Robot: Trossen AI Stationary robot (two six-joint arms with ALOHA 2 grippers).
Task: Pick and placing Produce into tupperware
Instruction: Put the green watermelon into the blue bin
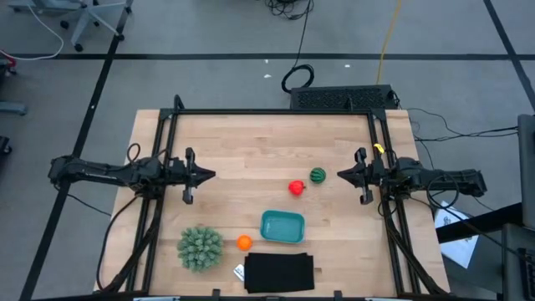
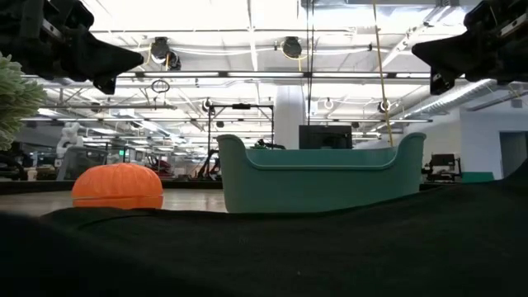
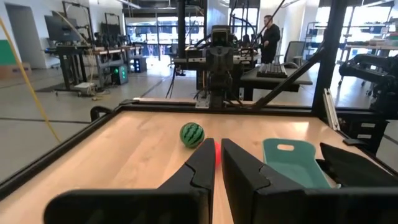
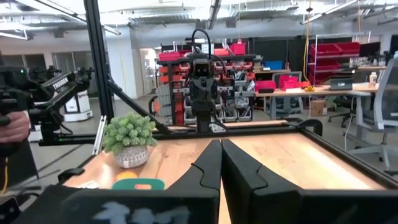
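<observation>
The teal tupperware sits on the table near its near edge, also seen in the low view. The orange ball rests on the table just left of it. The red fruit and the green striped ball lie mid-table, farther back; the striped ball shows ahead of my left fingers. My left gripper hovers shut at the left, above the table. My right gripper hovers shut at the right, near the striped ball. Neither touches anything.
A spiky pale-green plant in a pot stands at the near left. A black flat rectangle lies at the near edge, in front of the tupperware. A black frame runs along the table's far and side edges. A person's hand shows beyond the table.
</observation>
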